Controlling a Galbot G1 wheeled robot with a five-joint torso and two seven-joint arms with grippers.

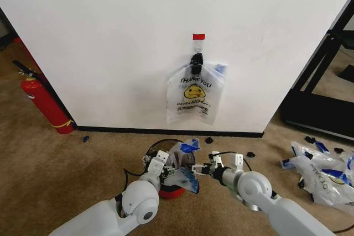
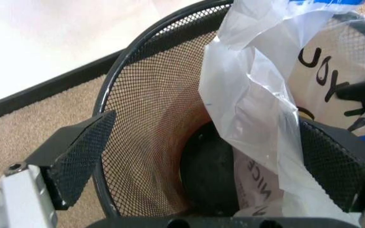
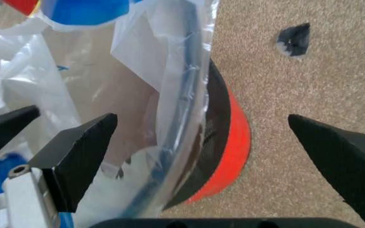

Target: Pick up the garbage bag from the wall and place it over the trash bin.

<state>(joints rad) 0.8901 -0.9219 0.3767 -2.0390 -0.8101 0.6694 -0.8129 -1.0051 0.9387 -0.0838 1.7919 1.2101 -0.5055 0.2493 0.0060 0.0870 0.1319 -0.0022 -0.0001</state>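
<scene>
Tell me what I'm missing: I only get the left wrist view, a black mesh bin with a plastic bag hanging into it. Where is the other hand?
Observer: The right hand is at the bin too, across from the left hand. It is open, with the rim and the bag between its fingers.
Operator: Is that the only bag?
Observer: No. A second bag hangs from a black clip on the wall.
Operator: Any others?
Observer: Yes, spare bags lie on the carpet to the robot's right.
</scene>
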